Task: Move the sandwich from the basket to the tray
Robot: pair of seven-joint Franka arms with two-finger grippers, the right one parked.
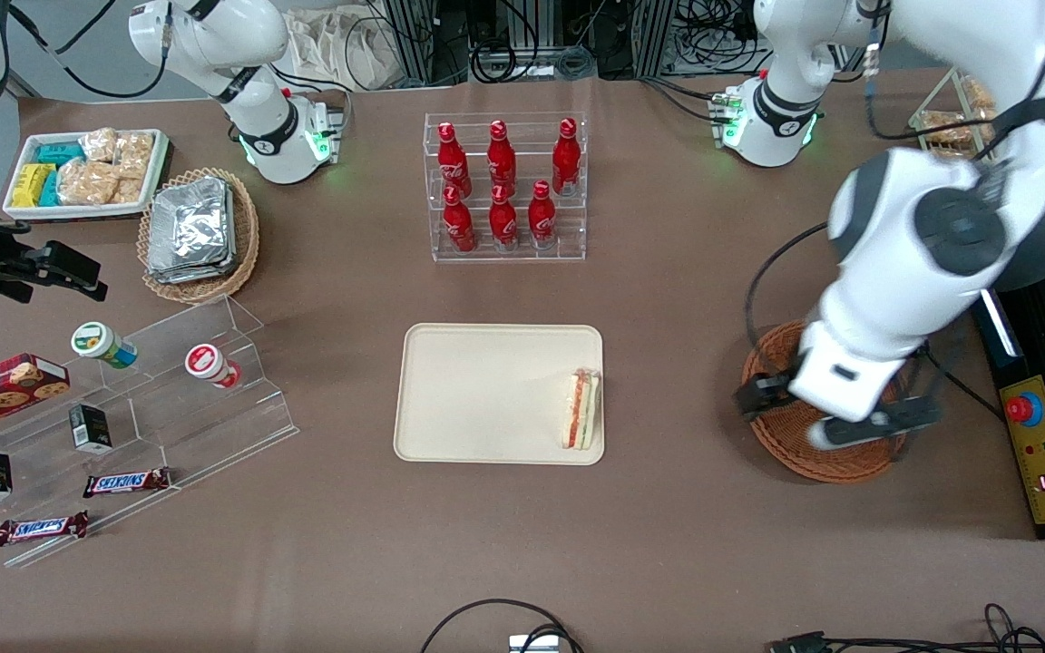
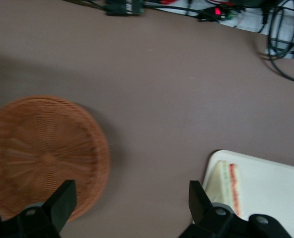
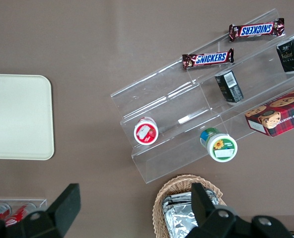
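Sandwich (image 1: 581, 410) lies on tray (image 1: 495, 390) at the edge nearest the working arm, likely the shortest drop from basket (image 1: 835, 458). Gripper (image 1: 835, 413) hangs above the bare basket, fingers spread wide, holding nothing; task looks done.

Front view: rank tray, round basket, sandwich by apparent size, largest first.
1. Tray, clearly largest.
2. Basket, smaller, though the arm covers part of it.
3. Sandwich, smallest, lying on the tray.
The open gripper hangs over the basket, holding nothing.
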